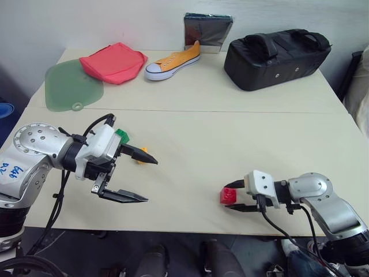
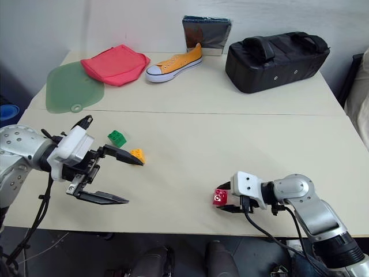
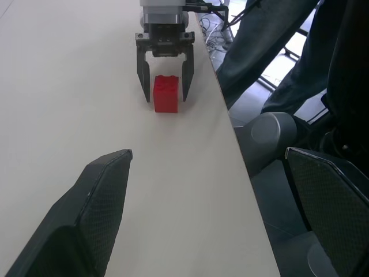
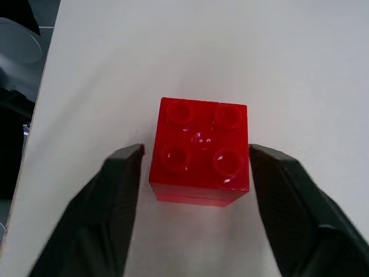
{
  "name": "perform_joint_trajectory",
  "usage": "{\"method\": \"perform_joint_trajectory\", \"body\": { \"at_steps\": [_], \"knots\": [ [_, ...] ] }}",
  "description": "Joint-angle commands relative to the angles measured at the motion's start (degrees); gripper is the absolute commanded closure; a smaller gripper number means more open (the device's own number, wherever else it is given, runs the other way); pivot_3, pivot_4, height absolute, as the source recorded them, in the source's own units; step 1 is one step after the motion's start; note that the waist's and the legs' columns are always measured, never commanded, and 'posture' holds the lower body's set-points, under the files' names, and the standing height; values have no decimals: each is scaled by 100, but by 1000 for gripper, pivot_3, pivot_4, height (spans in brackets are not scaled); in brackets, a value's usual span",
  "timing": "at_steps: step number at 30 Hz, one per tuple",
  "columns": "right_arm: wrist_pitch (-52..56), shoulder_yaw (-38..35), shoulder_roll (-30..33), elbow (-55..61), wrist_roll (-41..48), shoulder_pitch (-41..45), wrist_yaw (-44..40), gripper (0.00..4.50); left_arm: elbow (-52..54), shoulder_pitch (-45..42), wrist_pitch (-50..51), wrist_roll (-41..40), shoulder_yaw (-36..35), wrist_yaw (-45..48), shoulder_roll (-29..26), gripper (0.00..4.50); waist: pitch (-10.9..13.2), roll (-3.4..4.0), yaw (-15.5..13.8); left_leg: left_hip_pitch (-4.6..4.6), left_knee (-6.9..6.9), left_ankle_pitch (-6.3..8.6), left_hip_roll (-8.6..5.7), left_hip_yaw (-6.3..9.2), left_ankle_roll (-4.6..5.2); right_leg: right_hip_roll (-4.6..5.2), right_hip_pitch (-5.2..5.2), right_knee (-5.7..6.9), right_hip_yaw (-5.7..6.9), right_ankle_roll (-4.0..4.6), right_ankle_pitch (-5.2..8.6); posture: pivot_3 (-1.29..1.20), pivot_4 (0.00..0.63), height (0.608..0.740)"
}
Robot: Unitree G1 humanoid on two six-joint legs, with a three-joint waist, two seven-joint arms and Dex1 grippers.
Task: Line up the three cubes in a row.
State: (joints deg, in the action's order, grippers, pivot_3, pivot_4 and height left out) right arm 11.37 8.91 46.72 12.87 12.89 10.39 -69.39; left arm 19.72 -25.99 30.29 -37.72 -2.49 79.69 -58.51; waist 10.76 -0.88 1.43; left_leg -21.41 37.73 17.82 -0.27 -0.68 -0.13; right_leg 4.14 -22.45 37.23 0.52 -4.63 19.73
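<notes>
Right gripper [image 4: 196,167] lies low on the table, fingers parted beside the red cube [image 4: 200,151]; left gripper [image 2: 115,179] hovers wide open.

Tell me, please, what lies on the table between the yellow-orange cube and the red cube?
Nothing: between the yellow-orange cube and the red cube the table is bare, as the right eye view shows.

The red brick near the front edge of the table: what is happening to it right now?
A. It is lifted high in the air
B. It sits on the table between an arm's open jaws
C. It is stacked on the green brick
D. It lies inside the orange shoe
B: the red brick rests on the table, with a slight gap to each jaw of the right gripper.
</notes>
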Motion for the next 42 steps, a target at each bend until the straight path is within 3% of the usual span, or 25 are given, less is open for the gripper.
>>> {"method": "perform_joint_trajectory", "body": {
  "at_steps": [1, 2, 8, 13, 16, 22, 26, 32, 39, 42],
  "knots": [
    [47, -341, 185, 178, 288, -33, -105, 370, 1, 0, -86, 73, -46, -54, 31, 0, 0, 0, -1, 0, 0, 0, 0, 0, 0, 0, 0, 0, 0, 0, 0, 0, 150, 740],
    [120, -471, 240, 236, 426, -50, -149, 16, -7, 38, -61, 70, -72, -115, 36, 0, 0, 0, -1, 0, 0, 0, 0, 0, 0, 0, 0, 0, 0, 0, 0, 0, 150, 740],
    [848, -1518, 586, 460, 1693, 52, -449, 16, 73, 831, 195, 1, -694, -862, 134, 0, 0, 0, 20, 1, -1, 2, 3, 1, 3, 0, 0, 3, -1, 0, 0, 0, 150, 740],
    [1514, -2162, 1107, 518, 2542, 272, -815, 16, 387, 2395, 356, 79, -2017, -1711, 402, 0, 0, 0, 17, 4, -4, 19, 5, 5, 34, 4, 2, -3, 0, 1, 0, 0, 150, 740],
    [1838, -2188, 1154, 446, 2844, 730, -733, 16, 298, 3238, 318, 231, -2959, -2268, 803, 0, 0, 0, 15, 5, -4, 21, 5, 10, 37, 8, 7, -9, 4, 1, 0, 0, 150, 740],
    [1778, -1827, 949, 117, 2702, 1461, -750, 16, 301, 4738, 26, 469, -4105, -2517, 1395, 0, 0, -1, 10, 7, -14, 24, 2, 9, 40, 16, 9, -23, 7, 2, 1, 0, 150, 740],
    [1777, -1689, 855, 64, 2657, 1647, -763, 16, -230, 5097, -242, 569, -4544, -2629, 1606, 0, 0, -1, -11, 6, -27, 26, 0, 8, 42, 19, 7, -35, 9, 4, 2, 0, 150, 740],
    [1871, -1586, 764, 214, 2706, 1779, -693, 16, -652, 4558, -417, 763, -4131, -2738, 1250, 0, -1, -2, -95, 8, -33, 27, -3, 14, 42, 27, 8, -34, 17, 7, 3, 0, 150, 740],
    [2016, -1650, 700, 548, 2836, 1808, -474, 16, -1419, 2392, 2, 1185, -2513, -3067, 491, 0, -1, -2, -113, 1, -43, 28, -6, 18, 37, 30, 2, -39, 22, 7, 2, 0, 150, 740],
    [2090, -1690, 658, 809, 2937, 1704, -351, 16, -2283, 537, 319, 1666, -1292, -3293, 599, 0, 0, -3, -138, -6, -40, 14, -7, 14, 9, 28, -7, -35, 27, 6, 2, 0, 150, 740]
  ]
}}
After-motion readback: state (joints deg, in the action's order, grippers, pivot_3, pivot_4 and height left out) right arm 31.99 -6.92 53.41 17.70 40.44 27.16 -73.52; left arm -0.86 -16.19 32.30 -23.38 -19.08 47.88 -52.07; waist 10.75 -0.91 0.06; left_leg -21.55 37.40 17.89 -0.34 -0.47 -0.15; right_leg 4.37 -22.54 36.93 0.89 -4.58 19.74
